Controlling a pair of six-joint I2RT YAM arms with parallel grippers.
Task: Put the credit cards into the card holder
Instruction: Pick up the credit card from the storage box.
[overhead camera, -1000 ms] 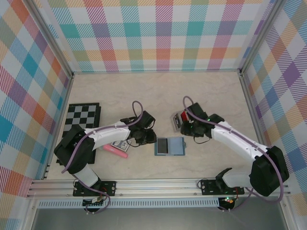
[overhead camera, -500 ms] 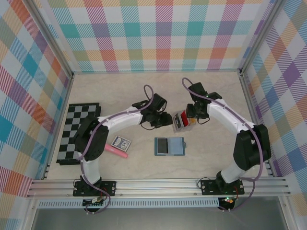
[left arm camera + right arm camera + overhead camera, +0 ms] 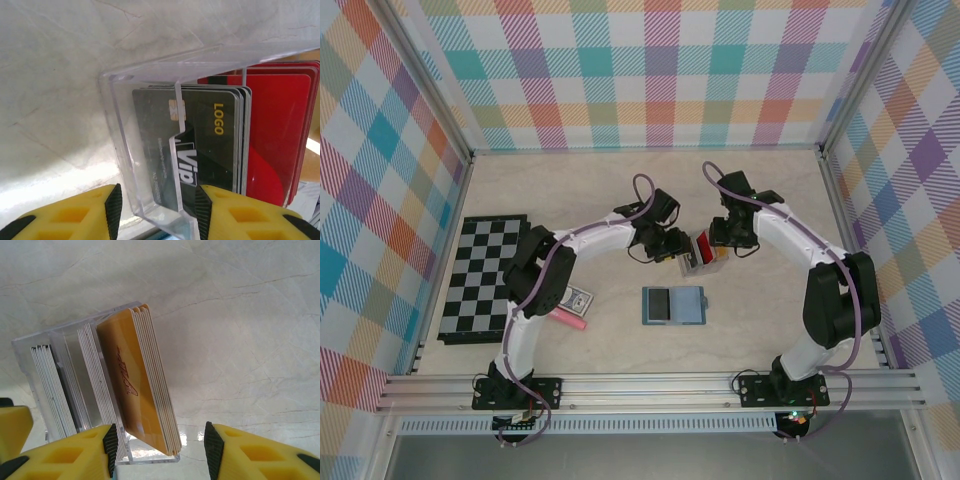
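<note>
The credit cards (image 3: 699,248) stand in bunches in a clear plastic rack (image 3: 119,125) behind the middle of the table. In the left wrist view, black cards (image 3: 210,145) sit in front of red ones (image 3: 277,145). My left gripper (image 3: 158,207) is open and straddles the rack's near corner, with a gap at its left pad. My right gripper (image 3: 162,447) is open around the lower end of a leaning tan-gold bunch (image 3: 135,385), with free space on its right. The teal-blue card holder (image 3: 674,305) lies flat, nearer than the rack, and neither gripper touches it.
A blue-and-white playing-card box (image 3: 574,297) and a pink stick (image 3: 563,317) lie left of the card holder. A chessboard (image 3: 485,275) lies at the left edge. Plaid walls close in three sides. The black and red cards (image 3: 50,390) fill the rack's other slots.
The left arm swung away from the card holder, right and back to the card rack; the right arm, already at the rack, shifted further back. Both grippers opened wider.
</note>
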